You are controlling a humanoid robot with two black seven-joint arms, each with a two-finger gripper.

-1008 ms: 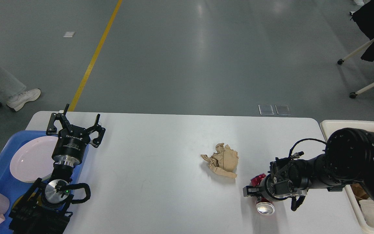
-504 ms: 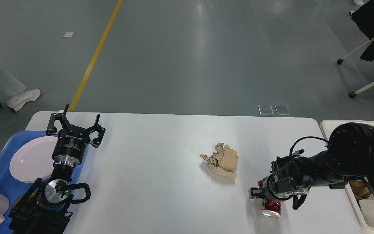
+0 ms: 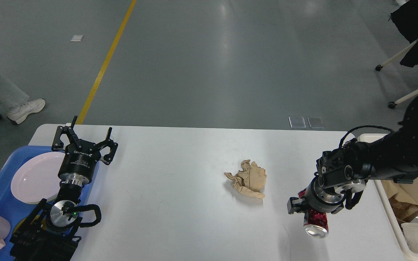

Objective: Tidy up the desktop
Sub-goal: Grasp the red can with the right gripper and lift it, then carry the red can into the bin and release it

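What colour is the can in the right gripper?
The can is red with a silver end, held by the right gripper; the head view shows it.

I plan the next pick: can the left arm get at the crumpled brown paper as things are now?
Probably yes. The left gripper is open and holds nothing, and only bare desktop lies between it and the crumpled brown paper. Whether the arm stretches that far cannot be told.
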